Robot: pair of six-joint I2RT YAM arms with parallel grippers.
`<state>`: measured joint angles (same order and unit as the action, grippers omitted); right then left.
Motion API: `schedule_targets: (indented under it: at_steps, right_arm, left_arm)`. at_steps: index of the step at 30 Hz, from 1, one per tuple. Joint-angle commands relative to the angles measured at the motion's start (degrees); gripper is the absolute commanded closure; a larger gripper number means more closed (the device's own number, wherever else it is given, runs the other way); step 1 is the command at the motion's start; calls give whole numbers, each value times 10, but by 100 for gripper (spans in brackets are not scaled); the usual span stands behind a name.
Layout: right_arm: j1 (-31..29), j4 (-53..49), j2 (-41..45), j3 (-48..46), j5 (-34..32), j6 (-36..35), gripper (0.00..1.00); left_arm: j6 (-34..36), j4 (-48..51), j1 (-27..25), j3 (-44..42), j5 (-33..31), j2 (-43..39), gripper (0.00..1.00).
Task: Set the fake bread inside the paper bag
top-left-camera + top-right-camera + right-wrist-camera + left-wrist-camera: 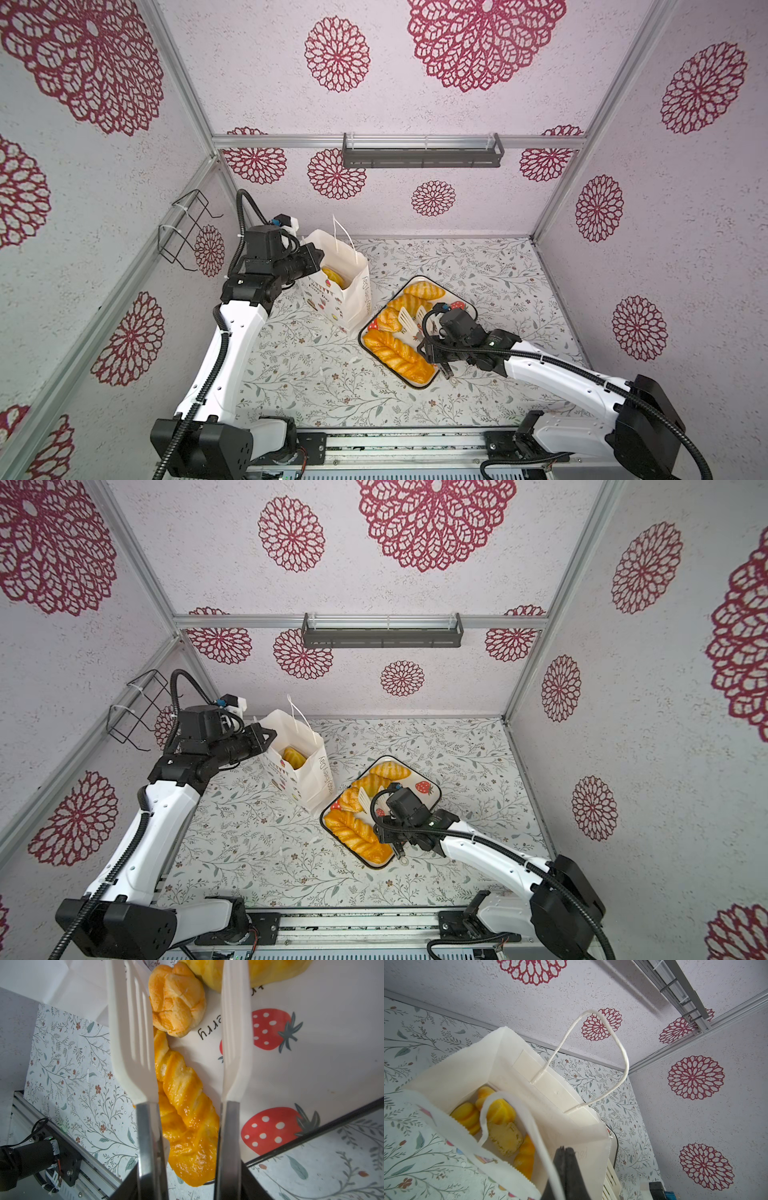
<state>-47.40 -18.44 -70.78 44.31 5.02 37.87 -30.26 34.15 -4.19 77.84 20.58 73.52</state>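
Left arm [232, 353] rises from the front left corner of the bench [478, 266], elbow up, forearm level, wrist at the top of the paper bag [353, 299]. Left gripper [565, 1149] has its jaws pressed together at the bag's left rim. Cannot tell if paper is pinched between them.

Right arm [561, 370] lies low from the front right corner, wrist over the front right edge of the tray [332, 1053]. Right gripper [187, 1182] is part open, around the steel arms of the tongs [133, 1047]. The white slotted heads stand apart over the tray. The knot roll [176, 999] and one end of the plaited loaf [397, 358] show between them. Cannot tell if they touch.

Counts: 1 paper bag, upright, mouth open, back left of mid bench, just beside the tray's left corner. 1 tray, set diagonally mid bench. 1 tongs.

Fake bread [500, 1112]: 5 yellow lumps piled in the bag bottom, overlapping, so not sure all are separate. On the tray there are 4: 2 croissants [424, 291] at the back end, the knot roll at the left edge, and the plaited loaf along the front left edge.
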Motion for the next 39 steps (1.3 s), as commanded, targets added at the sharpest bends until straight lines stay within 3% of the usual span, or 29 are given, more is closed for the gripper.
schedule_targets:
  at_steps: [1,39]
  right_arm:
    - [3,53,-4,3,14,21,59]
    - [15,110,-89,-3,72,34,65]
  left_arm:
    - [-3,-16,5,6,7,-3,100]
    - [-1,-27,5,-7,10,-1,100]
